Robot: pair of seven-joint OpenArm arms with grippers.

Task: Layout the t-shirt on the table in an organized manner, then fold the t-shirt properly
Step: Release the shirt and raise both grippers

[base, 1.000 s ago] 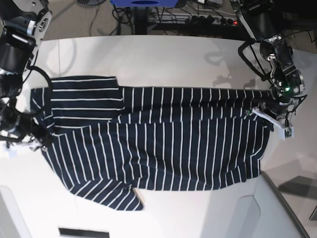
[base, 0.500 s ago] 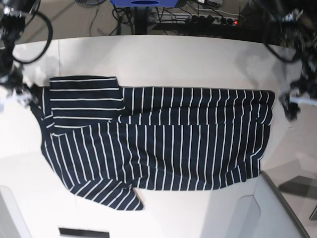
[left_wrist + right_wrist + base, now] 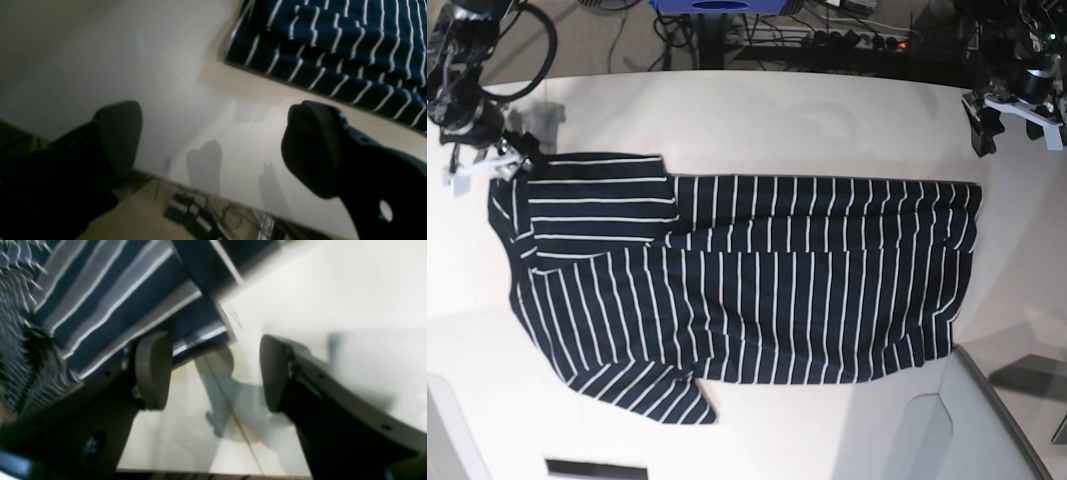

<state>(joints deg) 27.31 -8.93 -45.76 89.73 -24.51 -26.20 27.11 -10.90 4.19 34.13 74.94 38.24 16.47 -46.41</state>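
The dark navy t-shirt [image 3: 747,285] with thin white stripes lies spread flat across the white table [image 3: 777,110], its far part folded over onto itself and one sleeve folded in at the left. My left gripper [image 3: 1017,118] hovers open past the shirt's far right corner, off the cloth. In the left wrist view its fingers [image 3: 116,133] stand wide apart over bare table [image 3: 133,66], and the t-shirt [image 3: 350,50] lies beyond them. My right gripper [image 3: 487,168] is open at the shirt's far left corner. In the blurred right wrist view, the t-shirt [image 3: 100,300] edge lies just beyond its left finger [image 3: 153,370].
Cables and a power strip [image 3: 847,40] lie on the floor behind the table's far edge, also seen as a power strip [image 3: 193,216] below my left gripper. A grey raised panel [image 3: 1007,420] sits at the front right corner. A thin seam [image 3: 240,426] crosses the tabletop.
Both grippers have let go of the shirt's side edges and pulled back toward the table's far side. The left gripper's jaws have gone from shut to wide open. The shirt stays put.
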